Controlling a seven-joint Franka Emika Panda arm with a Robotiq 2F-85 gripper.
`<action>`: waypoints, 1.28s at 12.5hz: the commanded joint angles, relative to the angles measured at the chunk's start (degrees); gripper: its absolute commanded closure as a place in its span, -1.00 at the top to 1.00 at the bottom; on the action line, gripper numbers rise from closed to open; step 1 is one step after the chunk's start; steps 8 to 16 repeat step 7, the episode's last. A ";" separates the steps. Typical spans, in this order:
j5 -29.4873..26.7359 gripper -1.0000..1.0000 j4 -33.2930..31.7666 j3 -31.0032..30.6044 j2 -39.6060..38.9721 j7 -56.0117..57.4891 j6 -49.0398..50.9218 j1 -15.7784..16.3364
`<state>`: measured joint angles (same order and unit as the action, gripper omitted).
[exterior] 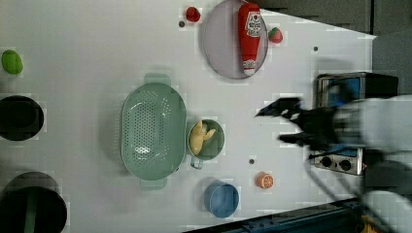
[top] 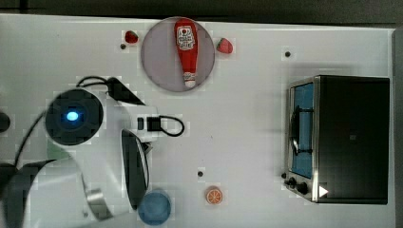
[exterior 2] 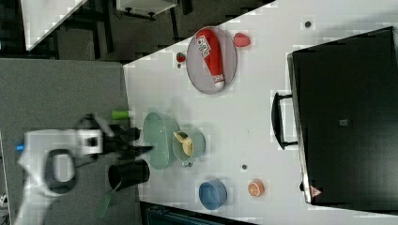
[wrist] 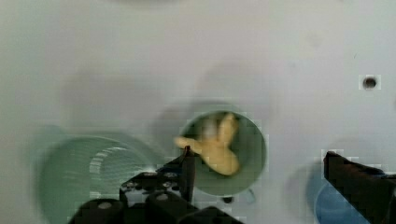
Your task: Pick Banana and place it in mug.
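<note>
Pincer [wrist: 259, 158] spread wide, empty, banana [exterior: 200, 135] in mug [exterior: 214, 150], colander [exterior: 153, 128] touching, blue bowl [exterior: 221, 199] near.

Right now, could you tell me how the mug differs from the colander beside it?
The mug is small and round; the colander is far larger and oval. The mug's walls are solid, while the colander is perforated all over. The mug holds the banana; nothing lies in the colander. The mug has one small side handle, the colander a handle at each end. Both are pale green and stand upright, side by side.
</note>
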<state>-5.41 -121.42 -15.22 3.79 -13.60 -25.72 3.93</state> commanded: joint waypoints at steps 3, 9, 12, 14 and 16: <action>6.65 1.00 14.51 12.52 5.96 15.50 19.93 -3.65; 7.65 1.00 18.04 18.97 6.62 16.44 23.17 -3.78; 7.65 1.00 18.04 18.97 6.62 16.44 23.17 -3.78; 7.65 1.00 18.04 18.97 6.62 16.44 23.17 -3.78; 7.65 1.00 18.04 18.97 6.62 16.44 23.17 -3.78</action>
